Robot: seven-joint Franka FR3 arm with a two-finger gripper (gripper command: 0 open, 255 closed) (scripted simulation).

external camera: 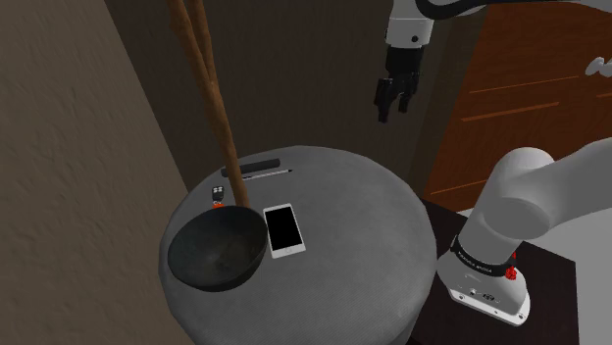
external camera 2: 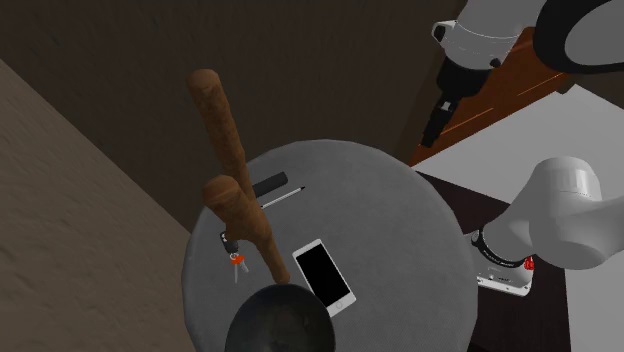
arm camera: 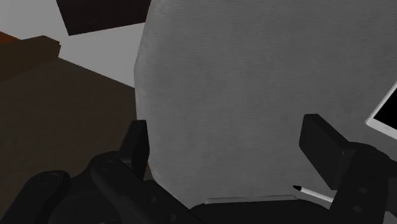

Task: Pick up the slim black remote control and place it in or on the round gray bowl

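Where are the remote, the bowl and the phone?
remote (external camera: 252,165): shoulder view, middle of its slim black body.
bowl (external camera: 214,247): shoulder view, its bare inside wall.
phone (external camera: 283,230): shoulder view, middle of its black screen.

remote (external camera: 260,164): partly behind pole (external camera: 226,137) | bowl (external camera 2: 280,322): cut off, second exterior view's bottom edge

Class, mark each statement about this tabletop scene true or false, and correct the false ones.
1. The remote lies inside the bowl. False: the remote lies on the table, apart from the bowl.
2. The gripper hangs in the air, jaws open, holding nothing. True.
3. The phone lies right beside the bowl. True.
4. The keys lie on top of the phone. False: the keys lie on the table between remote and bowl.
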